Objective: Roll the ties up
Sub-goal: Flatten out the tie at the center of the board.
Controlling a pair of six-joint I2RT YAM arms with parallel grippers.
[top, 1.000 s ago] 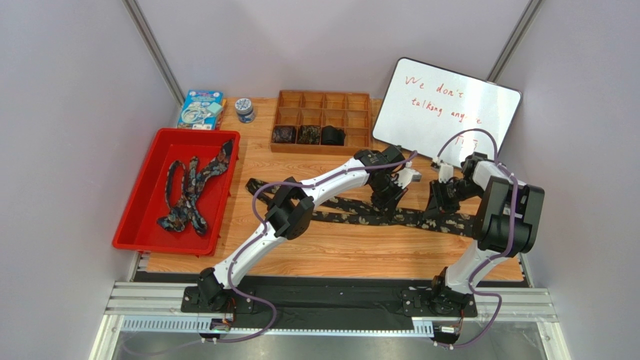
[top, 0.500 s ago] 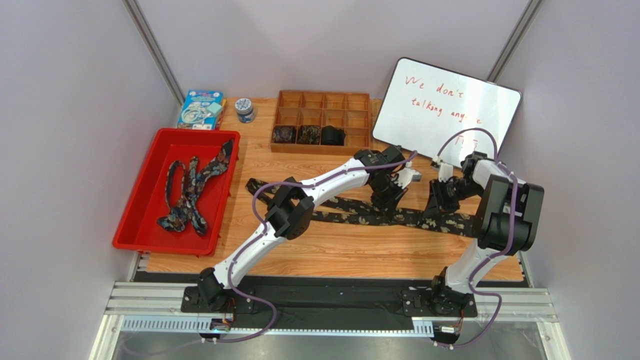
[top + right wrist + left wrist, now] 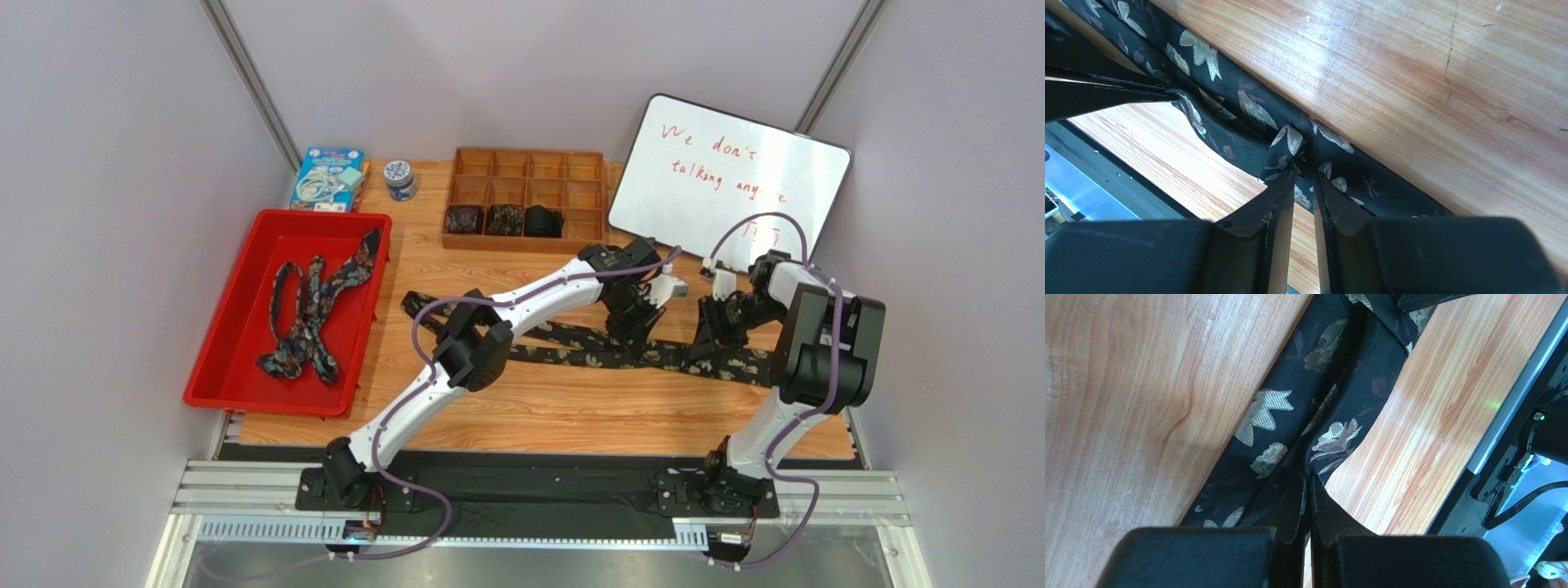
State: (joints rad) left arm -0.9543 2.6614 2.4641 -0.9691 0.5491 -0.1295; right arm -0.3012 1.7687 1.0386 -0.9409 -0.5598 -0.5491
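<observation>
On the wooden table (image 3: 552,410), a dark floral necktie (image 3: 577,353) lies stretched left to right. The left gripper (image 3: 1308,490) pinches a fold of it; the right gripper, by its side, is not yet closed on it, jaws part open. Folding evenly likely requires both to move together.

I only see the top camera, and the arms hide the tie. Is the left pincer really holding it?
Observer: Yes. The left wrist view shows the left pincer shut on a raised fold of the tie.
Operator: And the right one?
Observer: Not yet. The right pincer is at a small bunched bit at the tie's edge, with its fingers almost together.
Operator: What's drawn on it? It's just dots for me.
Observer: Up close, they are pale, shiny leaf shapes on black fabric.
</observation>
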